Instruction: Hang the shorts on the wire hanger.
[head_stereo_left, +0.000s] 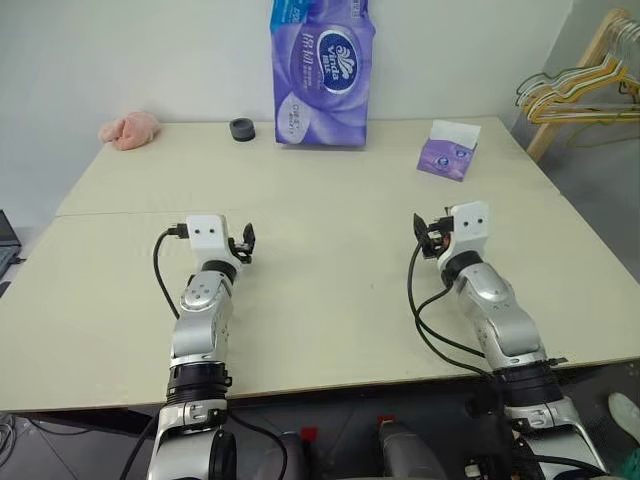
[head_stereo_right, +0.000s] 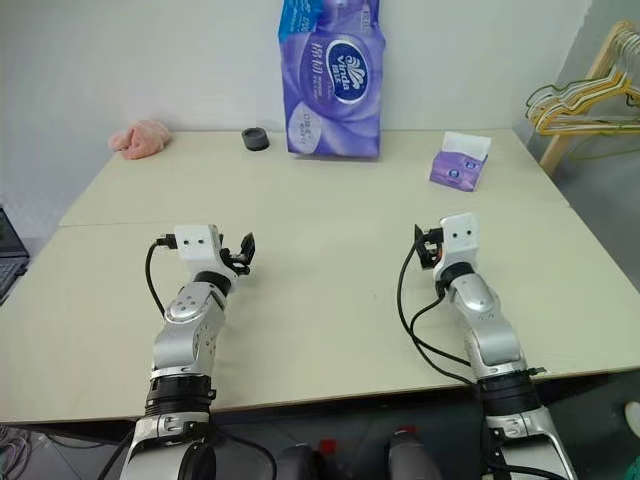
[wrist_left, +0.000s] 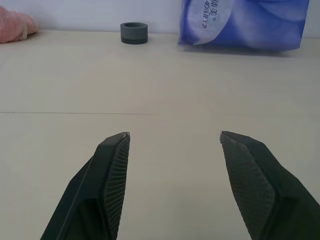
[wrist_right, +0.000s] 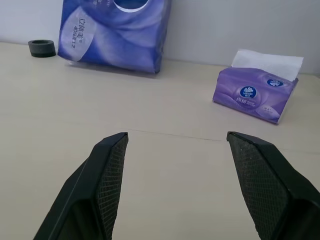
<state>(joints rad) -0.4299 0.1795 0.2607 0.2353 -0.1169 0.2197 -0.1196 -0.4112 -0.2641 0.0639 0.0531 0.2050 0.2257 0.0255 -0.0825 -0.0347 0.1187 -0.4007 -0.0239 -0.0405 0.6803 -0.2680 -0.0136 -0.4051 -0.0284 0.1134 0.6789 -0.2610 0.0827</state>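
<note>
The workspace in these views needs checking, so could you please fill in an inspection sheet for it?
Surface: pale table, one seam line across it, bare in the middle.
Job's things: no shorts seen; no single pale wire hanger told apart.
Clutter: pink cloth, dark ring, purple tissue-roll pack and purple tissue box, all along the far edge.
Grippers: left gripper and right gripper both open, holding nothing, over the table.
Cables: black cable looping at the left wrist; black cables along the right forearm.
Surroundings: white wall; bunch of hangers on a wooden rack beyond the table's right side.
</note>
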